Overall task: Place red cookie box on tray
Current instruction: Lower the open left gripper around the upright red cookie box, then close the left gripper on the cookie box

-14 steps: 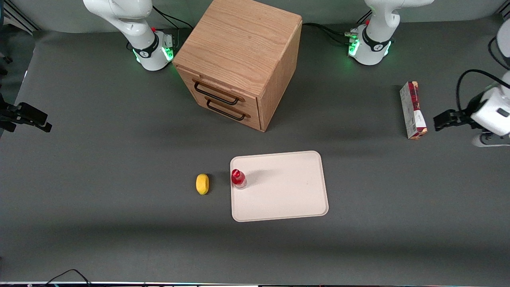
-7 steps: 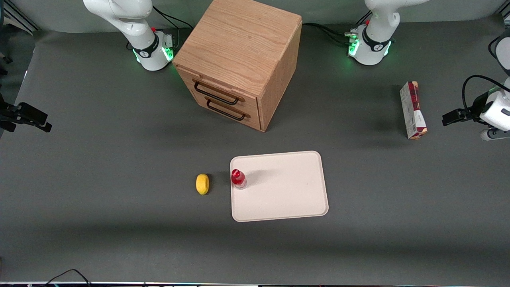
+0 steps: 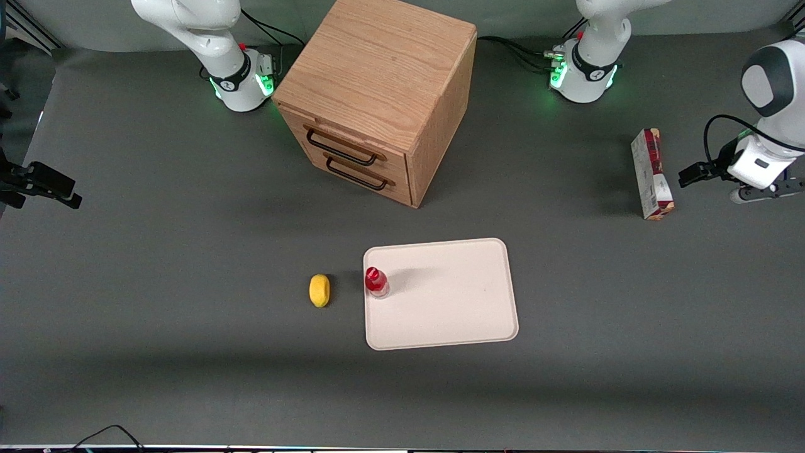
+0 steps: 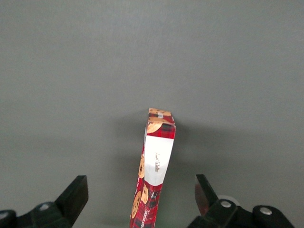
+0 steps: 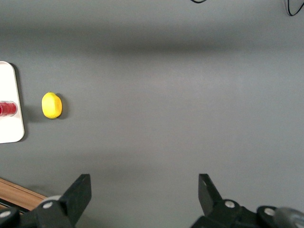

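Front view: box (image 3: 652,174) lying on the table (image 3: 157,251) toward the working arm's end, long axis running toward the camera, white patch near its nearer end. Gripper (image 3: 755,189) just beside the box, farther out toward the table's edge, not touching it. Tray (image 3: 453,314) well apart from the box, nearer the camera, in the middle of the table. Small red-capped bottle (image 3: 376,281) standing upright on the tray at its edge toward the parked arm's end. Lemon (image 3: 319,290) on the table just beside that edge, off the tray. Wooden cabinet (image 3: 377,94) with two drawers, farther from the camera than the tray.

Left wrist view: gripper (image 4: 140,197) spread wide, holding nothing. Box (image 4: 154,166) between the two fingers (image 4: 76,194), clear of both, seen end-on with the white patch up.

Right wrist view: lemon (image 5: 52,105) beside the tray's (image 5: 9,128) rim, bottle (image 5: 7,108) on the tray.
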